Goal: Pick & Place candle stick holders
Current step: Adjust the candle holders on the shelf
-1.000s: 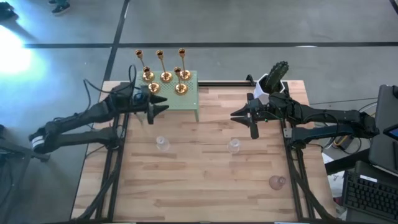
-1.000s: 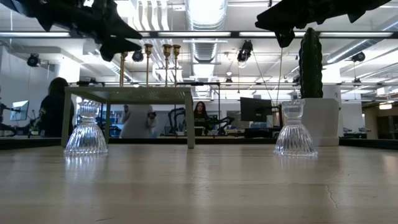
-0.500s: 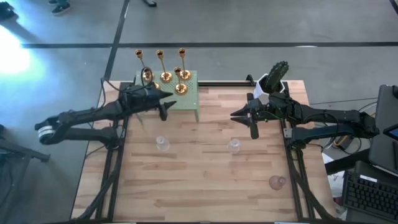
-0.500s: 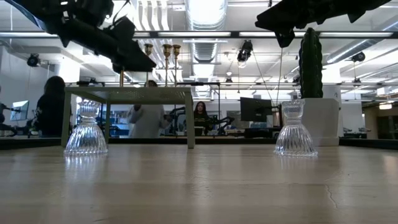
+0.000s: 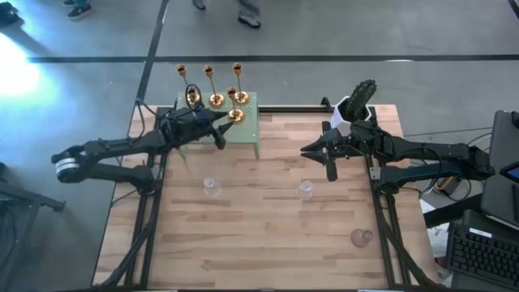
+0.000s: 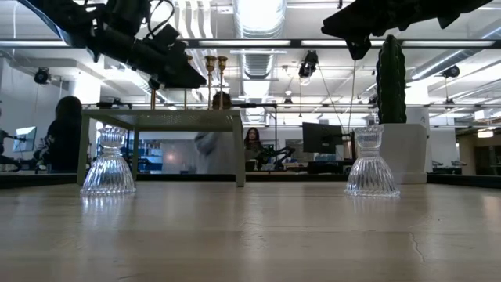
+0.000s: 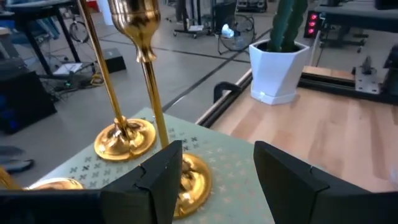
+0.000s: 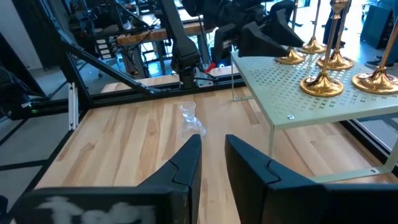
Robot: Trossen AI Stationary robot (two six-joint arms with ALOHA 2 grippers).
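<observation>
Several gold candlesticks point(image 5: 215, 99) stand by their round bases on a pale green perforated stand point(image 5: 247, 130) at the table's far left. My left gripper point(image 5: 224, 132) is open over the stand's near part. In the left wrist view point(image 7: 217, 177) its fingers stand on either side of the nearest candlestick's base point(image 7: 194, 177), apart from it. Two clear glass holders point(image 5: 212, 187) point(image 5: 305, 190) and a pinkish one point(image 5: 361, 237) stand on the table. My right gripper point(image 5: 315, 156) is open and empty above the table's right middle.
A white pot with a green cactus point(image 5: 357, 109) stands at the far right behind my right gripper. The stand's legs point(image 6: 239, 149) rise from the table. Bare wood point(image 5: 268, 235) lies toward the near edge. People show in the room beyond the table.
My left gripper has gone toward the table's far and right edges, from over the stand's near edge to farther over the stand, up to the gold candlesticks. It stays open.
</observation>
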